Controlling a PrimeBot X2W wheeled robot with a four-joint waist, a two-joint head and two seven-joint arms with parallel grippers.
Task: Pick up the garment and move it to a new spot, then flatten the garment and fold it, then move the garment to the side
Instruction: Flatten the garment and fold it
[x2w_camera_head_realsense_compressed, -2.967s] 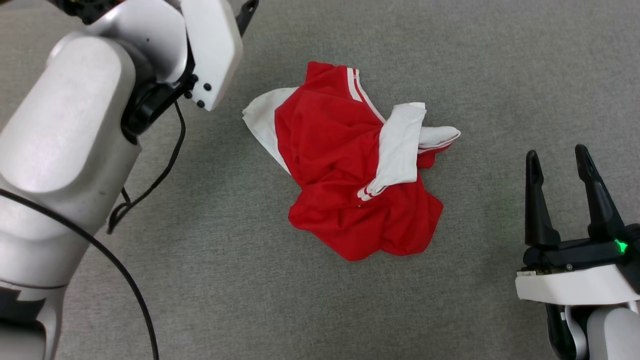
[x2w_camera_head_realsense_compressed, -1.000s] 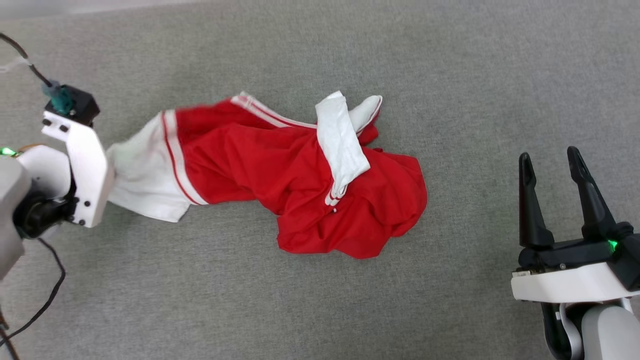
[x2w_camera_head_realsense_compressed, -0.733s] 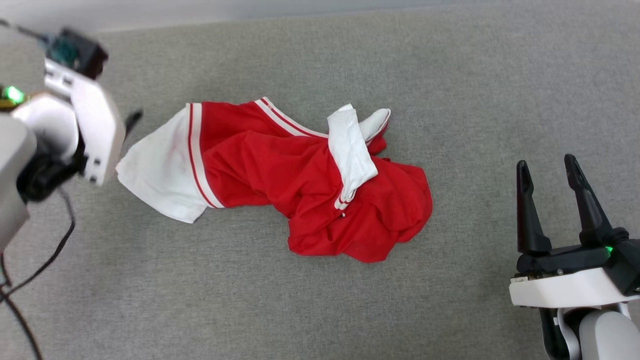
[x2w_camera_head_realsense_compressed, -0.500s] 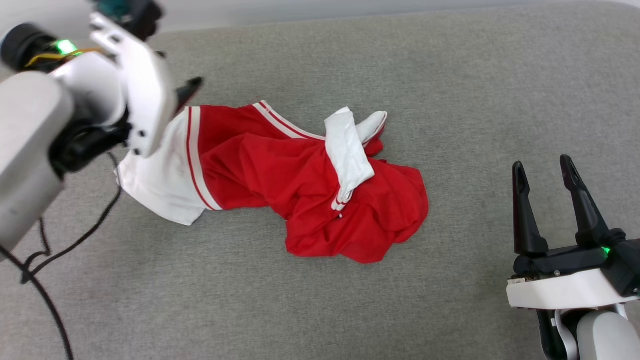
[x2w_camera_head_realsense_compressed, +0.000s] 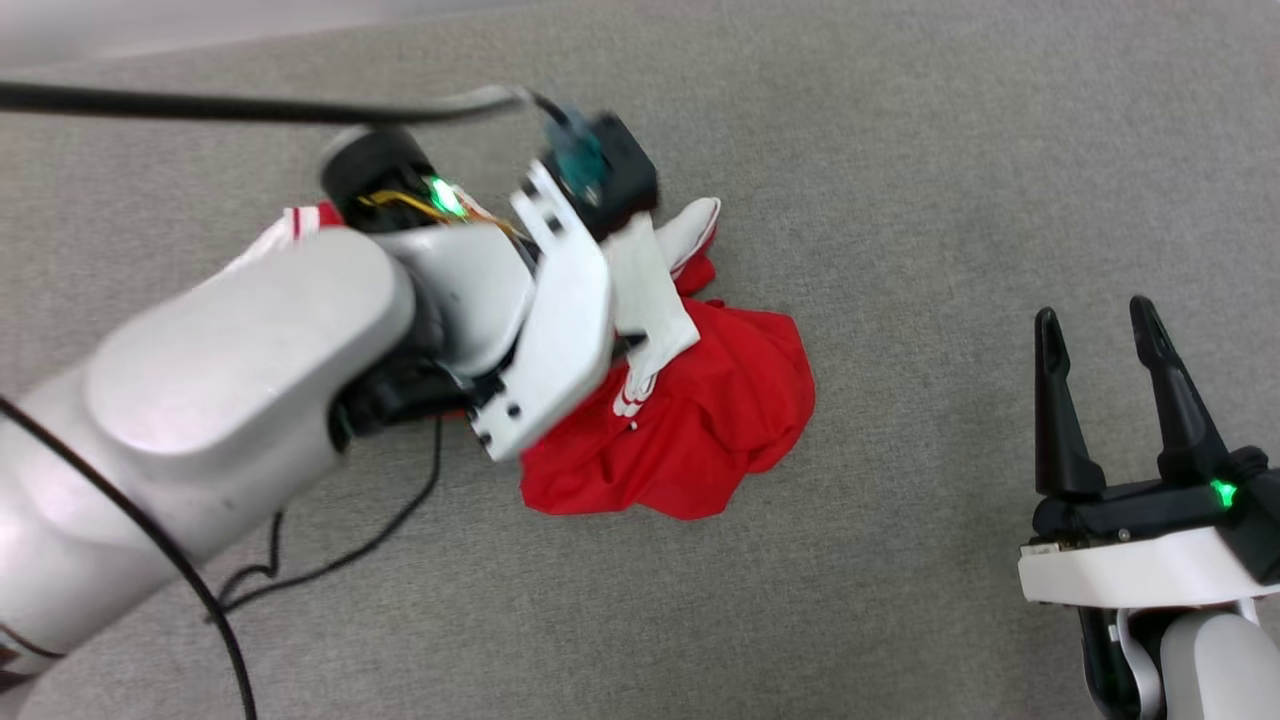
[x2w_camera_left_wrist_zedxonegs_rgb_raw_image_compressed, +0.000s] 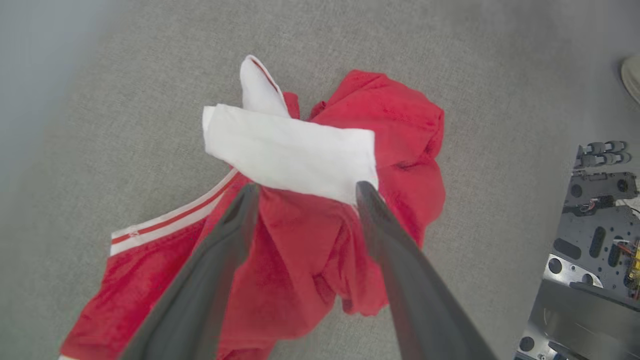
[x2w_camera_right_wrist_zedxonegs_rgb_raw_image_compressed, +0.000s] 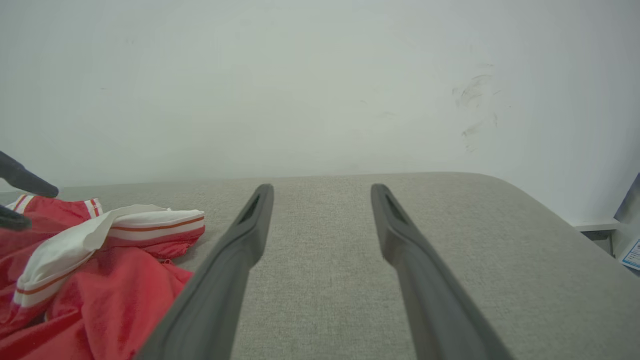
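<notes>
Here, the garment (x2w_camera_head_realsense_compressed: 700, 430) is seen lying in a crumpled heap on the grey surface (x2w_camera_head_realsense_compressed: 950, 150). It has not yet been made flat. The left gripper (x2w_camera_left_wrist_zedxonegs_rgb_raw_image_compressed: 305, 186) is held over it, with its fingers wide apart and nothing between them. It is pointed at the folded white sleeve (x2w_camera_left_wrist_zedxonegs_rgb_raw_image_compressed: 290, 150), which is lying across the red part and is likely meant to be grabbed and pulled straight. The right gripper (x2w_camera_head_realsense_compressed: 1093, 310) is parked well apart from the cloth, fingers spread too, likely so the way is not blocked.
</notes>
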